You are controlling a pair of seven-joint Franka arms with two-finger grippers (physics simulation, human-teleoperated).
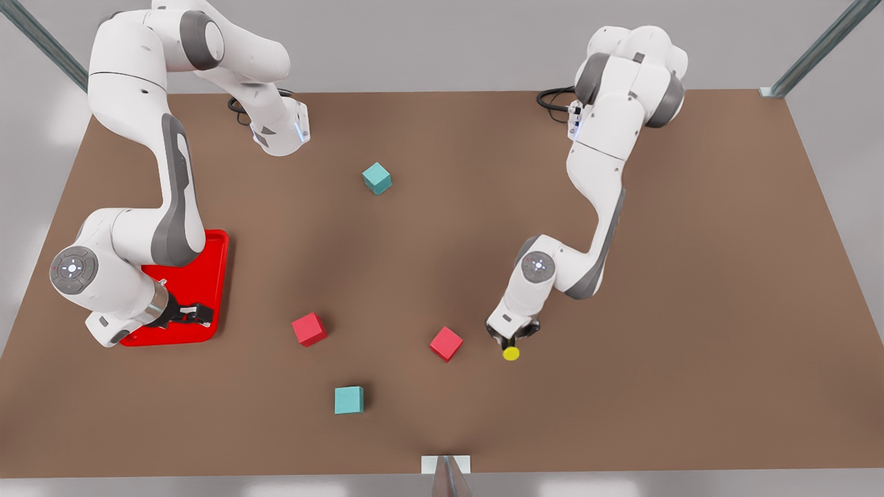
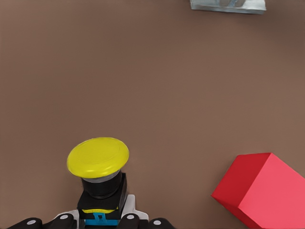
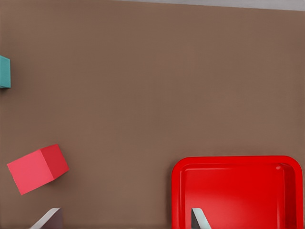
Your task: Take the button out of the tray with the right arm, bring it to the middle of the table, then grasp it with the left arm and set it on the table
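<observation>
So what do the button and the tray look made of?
Button: glossy yellow cap with a soft sheen on a black base, likely plastic; held in the left gripper. Tray: smooth bright red with highlights along the rim, probably molded plastic.

From where I'm driving this, the tray (image 1: 215,276) sits on the table (image 1: 690,276) at the front view's left with the right gripper (image 1: 197,314) over it, while the left gripper (image 1: 511,338) is over toward the middle, closed around the button (image 1: 511,353). Four cubes are spread between them: one (image 1: 446,343) just beside the button, another (image 1: 309,328) nearer the tray, one (image 1: 349,400) toward the near edge and one (image 1: 376,178) farther back.
</observation>
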